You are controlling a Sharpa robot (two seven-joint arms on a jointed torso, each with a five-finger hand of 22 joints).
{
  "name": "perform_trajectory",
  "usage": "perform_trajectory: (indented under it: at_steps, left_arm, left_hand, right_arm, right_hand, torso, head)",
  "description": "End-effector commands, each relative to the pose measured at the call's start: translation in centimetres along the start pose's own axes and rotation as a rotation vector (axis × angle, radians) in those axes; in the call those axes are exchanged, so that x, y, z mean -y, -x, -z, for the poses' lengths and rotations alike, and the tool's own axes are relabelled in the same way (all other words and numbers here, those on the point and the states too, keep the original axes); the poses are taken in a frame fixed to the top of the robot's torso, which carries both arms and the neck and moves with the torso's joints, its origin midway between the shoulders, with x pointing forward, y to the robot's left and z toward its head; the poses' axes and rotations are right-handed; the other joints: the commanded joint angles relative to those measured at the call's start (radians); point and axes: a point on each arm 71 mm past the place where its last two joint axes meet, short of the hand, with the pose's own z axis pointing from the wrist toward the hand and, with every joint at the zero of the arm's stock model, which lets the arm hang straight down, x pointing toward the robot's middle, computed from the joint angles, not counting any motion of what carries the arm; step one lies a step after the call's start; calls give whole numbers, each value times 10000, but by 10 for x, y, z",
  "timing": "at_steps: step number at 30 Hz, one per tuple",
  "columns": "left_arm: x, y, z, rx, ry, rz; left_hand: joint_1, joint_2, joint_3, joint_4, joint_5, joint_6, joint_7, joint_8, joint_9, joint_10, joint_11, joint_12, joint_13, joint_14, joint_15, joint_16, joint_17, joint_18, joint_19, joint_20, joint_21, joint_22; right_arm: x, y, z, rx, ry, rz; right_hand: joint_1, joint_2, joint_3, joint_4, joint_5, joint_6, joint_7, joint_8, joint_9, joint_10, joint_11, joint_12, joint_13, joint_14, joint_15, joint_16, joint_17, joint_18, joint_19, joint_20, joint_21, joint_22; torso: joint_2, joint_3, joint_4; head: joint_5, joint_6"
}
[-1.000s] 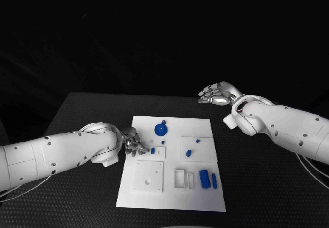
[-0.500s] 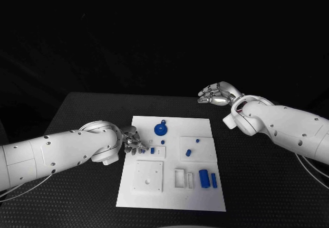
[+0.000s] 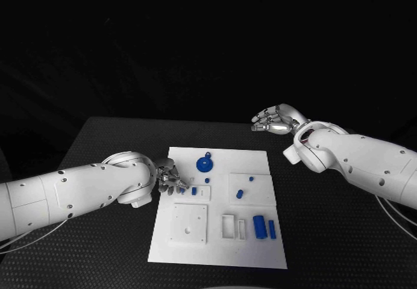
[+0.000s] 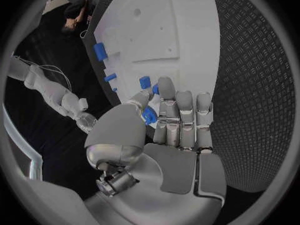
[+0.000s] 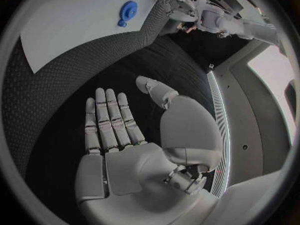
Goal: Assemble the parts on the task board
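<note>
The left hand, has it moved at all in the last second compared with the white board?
Yes, slightly. The left hand has crept toward the task board's far edge.

Black table (image 3: 104, 241), textured, diamond-pattern surface, spans lower view. Dark backdrop (image 3: 208, 54) behind far table edge. Thin pale cables (image 3: 395, 211) near table's right side.

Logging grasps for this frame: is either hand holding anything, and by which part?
The left hand has a small blue part showing by its thumb and fingers; whether it is holding it, and by which part, cannot be told. The right hand holds nothing.
</note>
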Motion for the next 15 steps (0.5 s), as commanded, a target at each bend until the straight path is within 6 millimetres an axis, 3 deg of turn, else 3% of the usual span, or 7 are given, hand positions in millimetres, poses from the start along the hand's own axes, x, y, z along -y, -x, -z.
perform_trajectory:
  at_steps: [1,7,15]
  left_arm:
    - [6,-2,0,-182,-249,-94]
    - [3,-2,-2,-542,-148,190]
    - [0,3,-5,-774,-93,644]
  left_hand:
    - [-52,-81,1995,-2100,234,6,-1,-66,16,-13,25,-49,16,62,-138,38,-8,-132,68,-1711,43,15]
    - [-134,-7,2007,-2239,499,84,-22,-21,116,12,19,-27,31,70,-131,54,-1,-132,65,-1713,54,21]
    - [-97,-3,2031,-2315,493,87,-27,-21,153,18,15,-17,39,74,-119,69,6,-127,54,-1715,61,28]
  right_arm:
    - [-1,-2,0,-148,104,-19]
    - [-1,-2,0,-152,110,-22]
    - [-1,-2,0,-142,107,-19]
  right_hand:
    - [-71,34,-85,-1,53,-60,108,52,-12,83,-14,-53,-9,4,62,-33,-12,-142,-43,-6,-43,10]
    - [-73,36,-88,-3,54,-61,108,52,-13,86,-13,-59,-9,4,63,-34,-15,-143,-42,-7,-50,15]
    - [-73,40,-91,-5,55,-62,109,52,-15,90,-12,-64,-9,4,63,-34,-17,-143,-40,-8,-57,20]
  torso:
    - [-1,-3,4]
    - [-2,4,-5]
    - [2,-1,-2]
  head:
    - [6,0]
    - [20,-7]
    - [6,-10]
